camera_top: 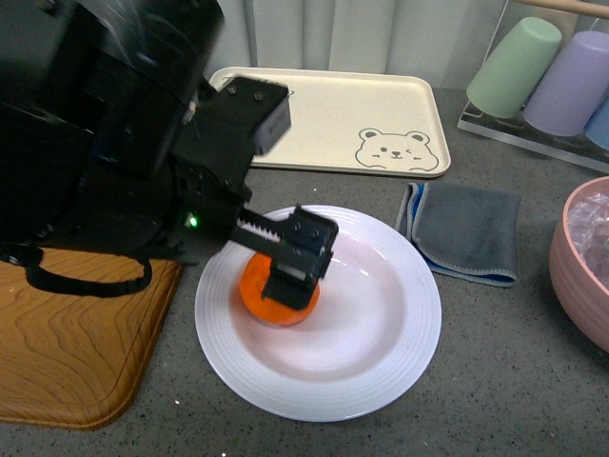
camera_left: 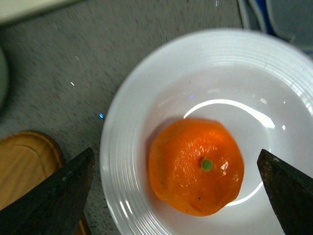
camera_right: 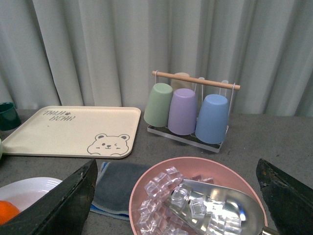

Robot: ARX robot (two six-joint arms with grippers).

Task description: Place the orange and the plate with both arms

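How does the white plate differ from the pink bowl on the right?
The plate is white and shallow with a ridged rim; the bowl is pink and deeper. The plate holds the orange; the bowl holds ice cubes and a metal scoop. Both are round.

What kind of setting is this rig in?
Probably a kitchen counter, maybe staged: speckled grey countertop, a rack of pastel cups, a pink bowl of ice, a white plate holding an orange.

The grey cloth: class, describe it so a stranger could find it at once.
Find the big white plate mid-table. Right of it, near a corner of the cream bear tray, lies the grey cloth. It alone is soft and folded, with a blue edge.
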